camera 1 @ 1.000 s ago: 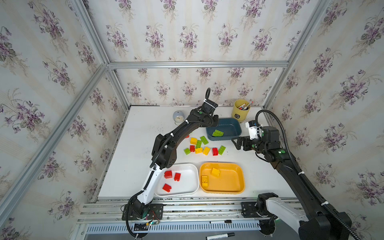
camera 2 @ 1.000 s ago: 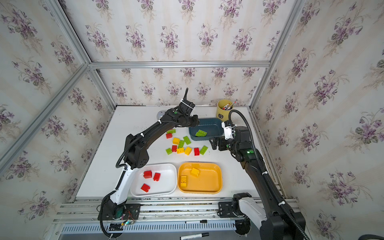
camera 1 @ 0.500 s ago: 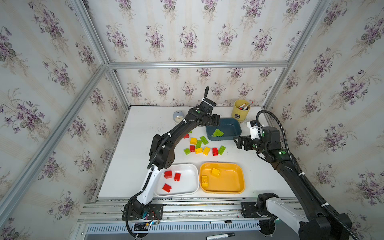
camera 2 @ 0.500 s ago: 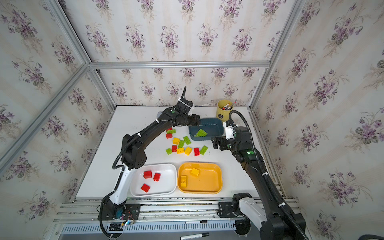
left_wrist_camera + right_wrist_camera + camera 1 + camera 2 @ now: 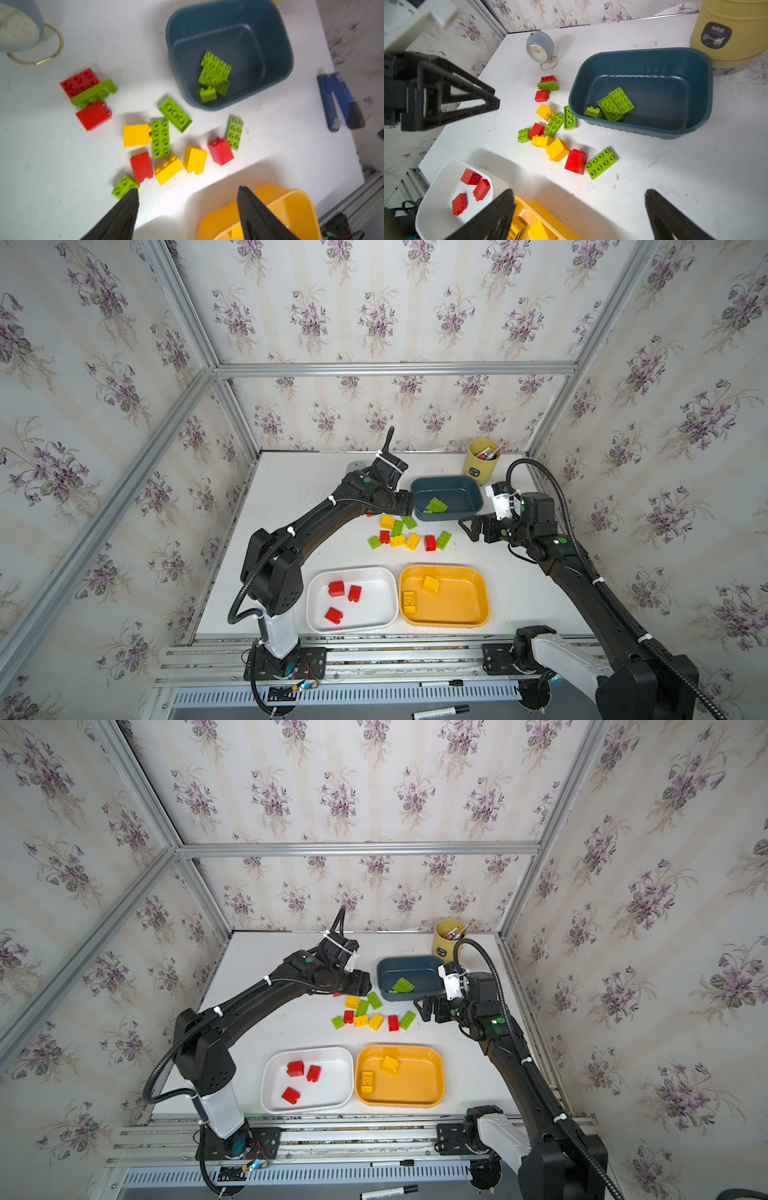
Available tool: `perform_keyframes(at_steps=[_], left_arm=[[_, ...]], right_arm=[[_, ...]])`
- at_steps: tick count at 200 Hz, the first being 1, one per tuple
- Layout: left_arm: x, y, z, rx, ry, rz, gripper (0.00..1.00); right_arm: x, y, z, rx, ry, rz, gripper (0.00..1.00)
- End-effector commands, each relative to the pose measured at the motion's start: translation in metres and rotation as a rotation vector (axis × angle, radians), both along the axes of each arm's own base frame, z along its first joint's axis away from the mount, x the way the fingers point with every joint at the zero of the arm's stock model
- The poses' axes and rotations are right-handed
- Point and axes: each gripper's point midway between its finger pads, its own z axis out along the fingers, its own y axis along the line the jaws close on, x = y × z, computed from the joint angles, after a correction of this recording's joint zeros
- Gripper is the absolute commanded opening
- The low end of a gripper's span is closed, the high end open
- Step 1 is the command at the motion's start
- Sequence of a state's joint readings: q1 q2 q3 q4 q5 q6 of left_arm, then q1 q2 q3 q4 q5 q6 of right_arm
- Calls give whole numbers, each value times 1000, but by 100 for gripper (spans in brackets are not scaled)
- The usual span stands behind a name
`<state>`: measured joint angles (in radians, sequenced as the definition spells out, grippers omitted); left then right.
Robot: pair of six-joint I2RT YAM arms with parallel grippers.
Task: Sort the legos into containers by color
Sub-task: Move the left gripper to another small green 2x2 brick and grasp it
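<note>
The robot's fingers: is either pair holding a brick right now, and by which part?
Nothing is held. The left gripper and the right gripper both have their fingers spread wide with nothing between them.

Both top views look down from high at the front over my whole table (image 5: 291, 489) — near twins. My wrist cameras sit close, sharing the loose legos (image 5: 160, 139) and teal tray (image 5: 641, 62).

Legos (image 5: 557, 149) are hard shiny plastic, with the studs catching the light. Blue tray (image 5: 643, 50) is smooth plastic with a soft sheen and fine ribs on its outer wall. White tray (image 5: 436, 197) and orange tray (image 5: 457, 603) look glossier. Table (image 5: 654, 176) is matt white, scuffed and speckled. Rails (image 5: 395, 369) are brushed metal.
</note>
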<state>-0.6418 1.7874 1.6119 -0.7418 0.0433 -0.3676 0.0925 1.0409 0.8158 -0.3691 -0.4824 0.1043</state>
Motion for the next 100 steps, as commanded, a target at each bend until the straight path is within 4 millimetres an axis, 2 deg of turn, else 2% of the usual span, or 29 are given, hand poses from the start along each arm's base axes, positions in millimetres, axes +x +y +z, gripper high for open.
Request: perform_keyframes(at_steps=[1, 28, 55, 100], left_arm=[[-22, 4, -10, 63, -21, -204, 76], [-39, 18, -28, 189, -55, -417, 74], [-47, 35, -62, 326, -39, -555, 74], [-42, 50, -104, 469, 19, -618, 74]], right_arm=[[-1, 9, 4, 33, -9, 49, 100], [-2, 12, 2, 49, 2, 65, 100], [-5, 13, 1, 56, 10, 69, 100], [-7, 13, 1, 57, 17, 72, 100]])
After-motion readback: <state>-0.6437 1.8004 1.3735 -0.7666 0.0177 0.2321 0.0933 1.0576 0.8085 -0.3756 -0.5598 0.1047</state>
